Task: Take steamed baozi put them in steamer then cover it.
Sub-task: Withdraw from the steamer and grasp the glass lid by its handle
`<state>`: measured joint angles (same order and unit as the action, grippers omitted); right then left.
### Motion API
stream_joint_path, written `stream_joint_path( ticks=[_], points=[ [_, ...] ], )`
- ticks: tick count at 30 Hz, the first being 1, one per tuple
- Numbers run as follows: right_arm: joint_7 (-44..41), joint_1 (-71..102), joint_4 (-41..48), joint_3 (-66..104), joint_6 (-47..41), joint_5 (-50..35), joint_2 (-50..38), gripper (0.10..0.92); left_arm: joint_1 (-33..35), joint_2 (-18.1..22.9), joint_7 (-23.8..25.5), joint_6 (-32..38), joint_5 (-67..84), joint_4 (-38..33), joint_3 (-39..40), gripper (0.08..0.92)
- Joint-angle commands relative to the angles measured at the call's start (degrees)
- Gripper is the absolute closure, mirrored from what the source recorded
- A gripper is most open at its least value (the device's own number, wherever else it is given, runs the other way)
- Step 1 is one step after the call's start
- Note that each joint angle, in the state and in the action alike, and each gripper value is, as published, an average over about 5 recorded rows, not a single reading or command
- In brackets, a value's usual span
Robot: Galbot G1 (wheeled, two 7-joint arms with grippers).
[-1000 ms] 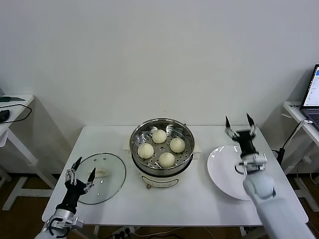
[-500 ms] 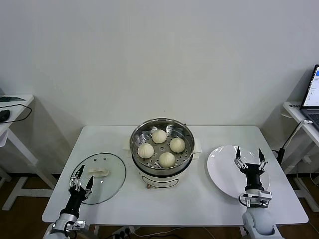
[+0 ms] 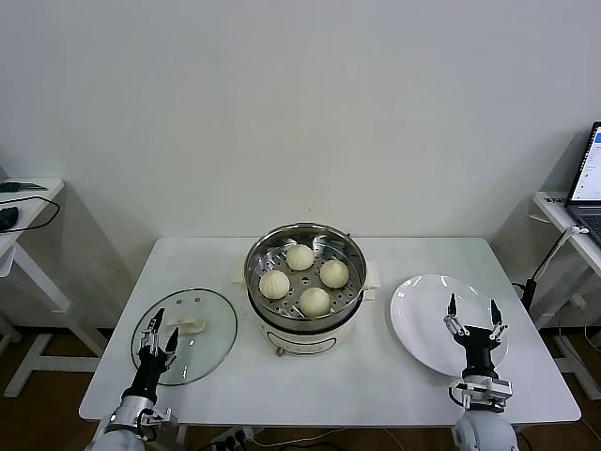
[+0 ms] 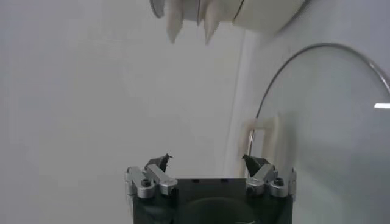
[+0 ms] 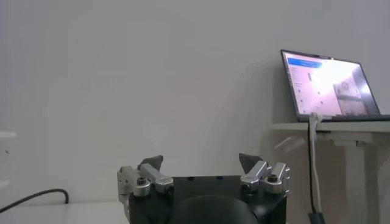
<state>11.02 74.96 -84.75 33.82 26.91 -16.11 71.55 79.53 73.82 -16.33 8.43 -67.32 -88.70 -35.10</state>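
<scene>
1. We saw all four steamed baozi (image 3: 300, 256) (image 3: 274, 284) (image 3: 333, 273) (image 3: 315, 301) sitting on the perforated tray inside the steamer (image 3: 255, 258), which stood uncovered at the middle of the white counter (image 3: 376, 376).
2. The cover (image 3: 208, 346), a clear glass lid with a white handle (image 3: 186, 326), lay flat on the counter to the left of the steamer, near it but apart.
3. Our left tool (image 3: 157, 331) hovered low at the cover's near edge, its fingers spread and holding nothing.
4. Our right tool (image 3: 470, 317) stood over the empty white plate (image 3: 415, 315) on the right, fingers likewise spread and empty.
5. We judged the loading finished and covering to be the step in hand.
6. To do it well, we thought the left tool should straddle the white handle squarely, close firmly, and lift straight up, since glass with a metal rim is likely heavy and slippery.
7. In the left wrist view the handle (image 4: 265, 143) showed just ahead of the fingers (image 4: 157, 163), though whether it was already centred between them was hard to say.
8. We reckoned the cover should travel level, then settle evenly onto the steamer's rim, without touching the buns.
</scene>
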Motion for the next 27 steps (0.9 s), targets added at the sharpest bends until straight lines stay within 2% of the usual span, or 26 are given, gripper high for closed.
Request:
stream_joint_path(
  ticks=[1,27],
  points=[
    [0.1,1.0,0.0,0.8,0.3,0.7,0.9,0.203,-2.4,0.2,-0.5,-1.3,-1.5,2.9,0.8,0.177],
    [0.1,1.2,-0.1,0.9,0.4,2.0,1.3,0.203,-7.6,0.8,-0.3,-1.8,-2.1,6.8,2.8,0.177]
  ],
)
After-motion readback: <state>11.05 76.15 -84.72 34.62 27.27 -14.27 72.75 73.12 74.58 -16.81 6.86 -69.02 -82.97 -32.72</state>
